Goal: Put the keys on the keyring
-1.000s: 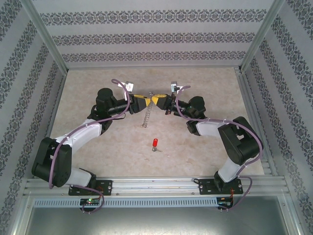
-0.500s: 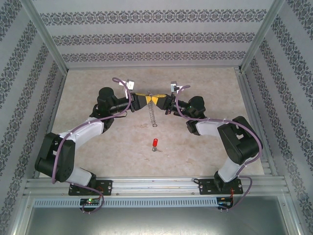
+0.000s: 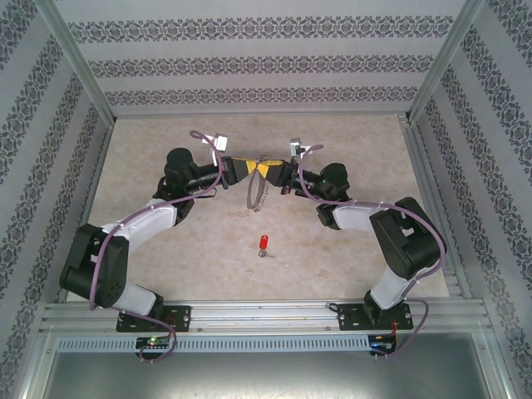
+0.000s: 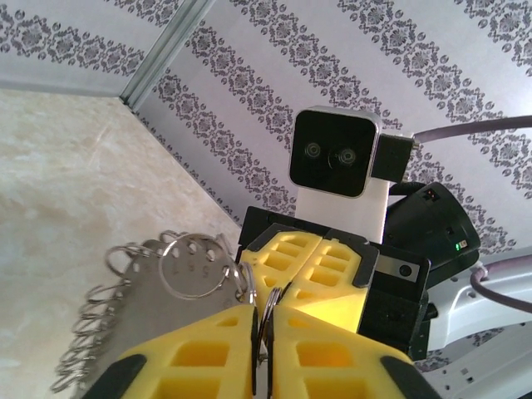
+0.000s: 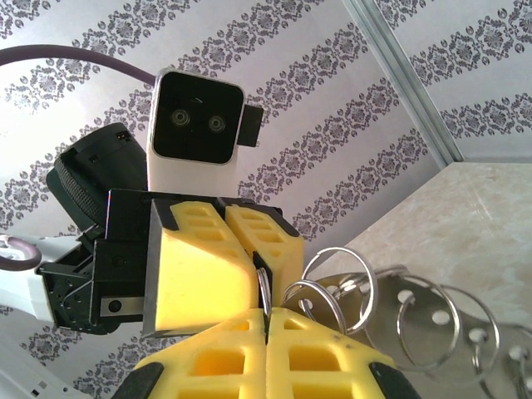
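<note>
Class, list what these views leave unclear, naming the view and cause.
Top view: the key's silver end, too small.
Left wrist view: the keyring's lower part, hidden behind the left gripper and cut by the bottom edge.
Right wrist view: keyring's far rings, cut by the right edge.

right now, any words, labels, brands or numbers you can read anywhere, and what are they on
None readable.
The keyring may carry faint stamped marks on its grey plate, seen from the left wrist: too blurred to read.
The red key and the patterned walls bear no lettering.
</note>
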`<state>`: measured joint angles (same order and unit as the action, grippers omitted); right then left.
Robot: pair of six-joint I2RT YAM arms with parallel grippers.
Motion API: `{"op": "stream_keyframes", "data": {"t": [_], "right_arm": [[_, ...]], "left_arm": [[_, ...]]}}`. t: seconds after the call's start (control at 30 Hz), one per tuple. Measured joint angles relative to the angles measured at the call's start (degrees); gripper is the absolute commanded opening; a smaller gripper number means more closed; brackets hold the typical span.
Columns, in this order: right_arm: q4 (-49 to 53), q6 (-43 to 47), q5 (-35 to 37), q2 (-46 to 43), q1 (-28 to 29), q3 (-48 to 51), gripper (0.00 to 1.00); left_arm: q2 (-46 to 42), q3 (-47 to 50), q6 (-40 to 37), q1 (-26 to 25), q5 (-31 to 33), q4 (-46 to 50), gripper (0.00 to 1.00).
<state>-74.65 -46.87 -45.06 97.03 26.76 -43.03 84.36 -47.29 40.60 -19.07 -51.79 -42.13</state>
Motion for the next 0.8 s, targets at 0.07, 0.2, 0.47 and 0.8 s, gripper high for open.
{"op": "stream_keyframes", "data": {"t": [0.07, 0.2, 0.47, 0.8], "right_arm": [[0.0, -0.3, 0.0, 0.0, 0.0, 0.0, 0.0], [0.2, -0.9, 0.0, 0.0, -0.4, 0.0, 0.24], [2.3, -2.4, 0.7, -3.1, -5.6, 2.6, 0.42], [7.3, -0.9, 0.0, -7.3, -6.3, 3.5, 0.44]], "left_arm": [[0.1, 0.0, 0.0, 0.0, -0.2, -0.3, 0.0], [0.1, 0.0, -0.2, 0.0, -0.4, -0.3, 0.0], [0.1, 0.0, -8.4, 0.0, -0.5, 6.2, 0.0], [-3.0, 2.3, -18.1, 0.0, -0.5, 6.9, 0.0]]}}
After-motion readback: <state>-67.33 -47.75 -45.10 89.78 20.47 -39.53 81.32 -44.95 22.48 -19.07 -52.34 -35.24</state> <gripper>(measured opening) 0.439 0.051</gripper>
